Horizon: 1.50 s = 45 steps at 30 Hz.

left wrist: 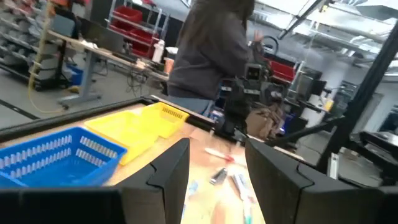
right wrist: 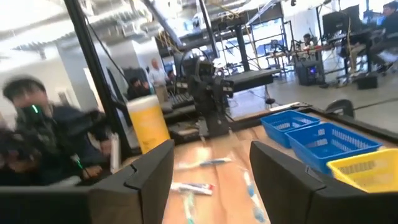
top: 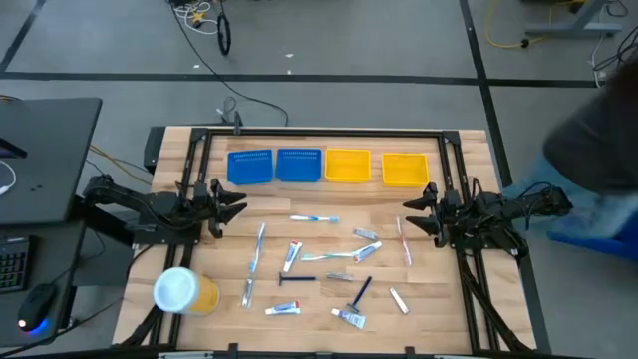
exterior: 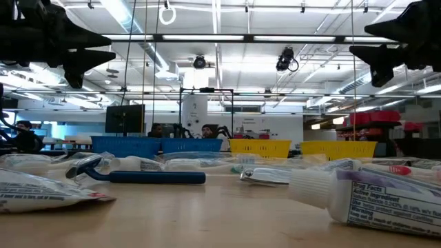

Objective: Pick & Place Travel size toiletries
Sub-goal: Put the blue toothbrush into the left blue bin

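Toiletries [top: 319, 264], slim toothbrushes, small tubes and dark-handled razors, lie scattered mid-frame on the slatted wooden desk [top: 439, 309], between the left hand [top: 237, 202] and right hand [top: 411, 211]. Both hands hover open and empty. Blue mesh trays [top: 272, 166] and yellow trays [top: 376, 167] line the desk's upper edge.
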{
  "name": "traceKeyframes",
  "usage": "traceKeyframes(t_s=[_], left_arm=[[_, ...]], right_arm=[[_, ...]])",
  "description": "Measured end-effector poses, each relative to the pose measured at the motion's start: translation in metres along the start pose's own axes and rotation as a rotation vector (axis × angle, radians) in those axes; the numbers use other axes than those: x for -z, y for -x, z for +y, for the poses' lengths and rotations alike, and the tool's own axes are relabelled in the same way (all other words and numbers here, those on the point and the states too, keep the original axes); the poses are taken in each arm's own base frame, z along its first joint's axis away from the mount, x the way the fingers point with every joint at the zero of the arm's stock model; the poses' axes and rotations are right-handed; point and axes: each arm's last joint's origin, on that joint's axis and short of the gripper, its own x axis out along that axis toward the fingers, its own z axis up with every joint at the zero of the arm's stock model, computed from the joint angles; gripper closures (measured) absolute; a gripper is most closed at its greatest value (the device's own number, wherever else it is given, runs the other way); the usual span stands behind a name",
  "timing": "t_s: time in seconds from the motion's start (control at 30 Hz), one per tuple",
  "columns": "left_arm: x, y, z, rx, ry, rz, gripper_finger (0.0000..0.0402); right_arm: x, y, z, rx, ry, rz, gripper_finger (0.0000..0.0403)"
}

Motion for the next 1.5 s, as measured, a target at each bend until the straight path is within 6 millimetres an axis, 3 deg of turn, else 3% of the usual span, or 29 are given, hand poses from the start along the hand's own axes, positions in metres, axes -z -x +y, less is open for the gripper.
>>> traceKeyframes(t_s=[0.23, 0.53, 0.8, 1.27, 1.5], left_arm=[[0.001, -0.005, -0.003, -0.001, 0.013, 0.014, 0.0235], [0.005, -0.014, -0.008, -0.031, -0.014, 0.033, 0.0234], [-0.015, -0.028, -0.024, -0.043, -0.124, 0.084, 0.0209], [-0.046, -0.069, -0.064, -0.233, -0.204, 0.546, 0.0191], [-0.052, -0.098, -0.088, -0.312, -0.066, 0.701, 0.0191]], right_arm=[[-0.006, 0.0, 0.001, -0.007, 0.044, -0.058, 0.0171], [0.003, -0.001, -0.006, 0.173, 0.196, 0.023, 0.018], [0.003, -0.012, -0.008, 0.201, 0.199, 0.023, 0.013], [0.011, -0.046, -0.014, 0.179, 0.207, 0.02, 0.0118], [0.008, -0.072, -0.015, 0.215, 0.234, 0.099, 0.0122]])
